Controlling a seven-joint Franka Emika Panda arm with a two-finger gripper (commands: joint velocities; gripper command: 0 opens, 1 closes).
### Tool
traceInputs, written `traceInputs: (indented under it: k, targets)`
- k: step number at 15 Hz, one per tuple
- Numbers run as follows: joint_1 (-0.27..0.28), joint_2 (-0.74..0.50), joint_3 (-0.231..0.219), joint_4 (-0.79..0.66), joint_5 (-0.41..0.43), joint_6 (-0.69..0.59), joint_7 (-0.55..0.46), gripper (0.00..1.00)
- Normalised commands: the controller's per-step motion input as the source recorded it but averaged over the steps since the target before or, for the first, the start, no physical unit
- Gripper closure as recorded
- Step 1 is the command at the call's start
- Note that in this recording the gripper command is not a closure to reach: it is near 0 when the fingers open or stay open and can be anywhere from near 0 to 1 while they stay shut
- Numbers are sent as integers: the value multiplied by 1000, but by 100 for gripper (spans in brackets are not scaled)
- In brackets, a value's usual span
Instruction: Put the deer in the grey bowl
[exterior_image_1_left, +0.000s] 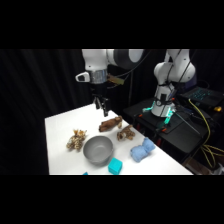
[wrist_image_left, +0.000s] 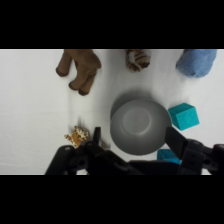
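The white desk (exterior_image_1_left: 60, 130) carries several soft toys and blocks around one grey bowl (exterior_image_1_left: 98, 149). In the side view, a pale spotted plush (exterior_image_1_left: 76, 140) lies just left of the bowl, a mottled brown-and-tan plush (exterior_image_1_left: 125, 133) lies to its far right, and a blue plush (exterior_image_1_left: 141, 149) sits further right, near the desk's right edge. A teal block (exterior_image_1_left: 115, 165) rests just beside the bowl on its near right, and a sliver of a second teal block shows at the near edge. That makes one bowl, four plush toys counting the deer, and two teal blocks.

The deer (exterior_image_1_left: 110, 123), dark brown and elongated, lies on the desk beyond the bowl, apart from it and close to the mottled plush. Nothing rests on it or covers it.

The jaws (exterior_image_1_left: 102, 106) hang above the desk, high over the bowl and away from the deer, not touching it. In the wrist view the two fingers (wrist_image_left: 175, 140) stand spread apart with the bowl (wrist_image_left: 141, 125) showing between them, and they grip nothing. From that camera the deer (wrist_image_left: 80, 69) lies beyond the bowl toward the upper left, the mottled plush (wrist_image_left: 138, 58) at the top middle, the blue plush (wrist_image_left: 197, 61) at the upper right, and the teal block (wrist_image_left: 184, 116) right beside the bowl.
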Motion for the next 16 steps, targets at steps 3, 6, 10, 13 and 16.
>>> traceInputs:
  k: [3,6,10,13,16]
  targets:
    - [-37,-17,5,-31,21,43,-52,0]
    - [-113,-112,-58,-231,59,233,-252,0]
    - [-161,-190,-98,-384,143,323,-440,0]
    - [-90,-214,-54,-414,89,407,-320,0]
    - [-63,-78,-40,-384,81,536,-187,0]
